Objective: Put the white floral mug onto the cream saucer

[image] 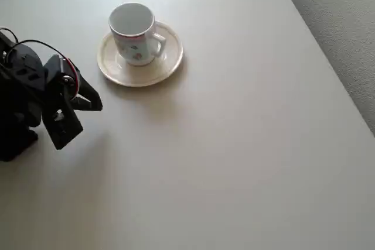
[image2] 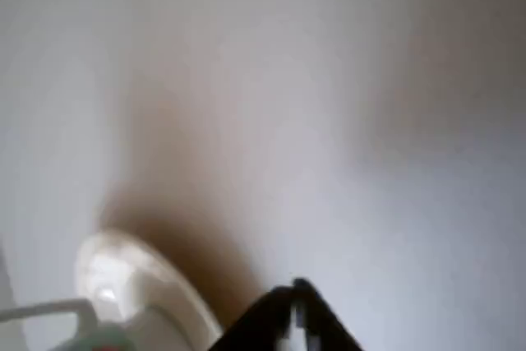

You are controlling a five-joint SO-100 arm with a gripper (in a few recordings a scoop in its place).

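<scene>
resting upright on the cream saucer (image: pixel 117 68), white floral mug (image: pixel 133 33)

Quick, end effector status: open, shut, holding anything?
End effector: shut, holding nothing, clear of the white floral mug standing on the cream saucer.

A pale, plain worktop (image: pixel 234 144) is seen spreading out beyond the fingers, and a grey textured floor (image: pixel 340 21) is glimpsed past its far edge.

A smooth, matte off-white tabletop (image: pixel 234 162) spreads out to the claw's right in the overhead view. Beyond its slanted far edge lies grey textured carpet (image: pixel 340 21). Soft, even light.
</scene>
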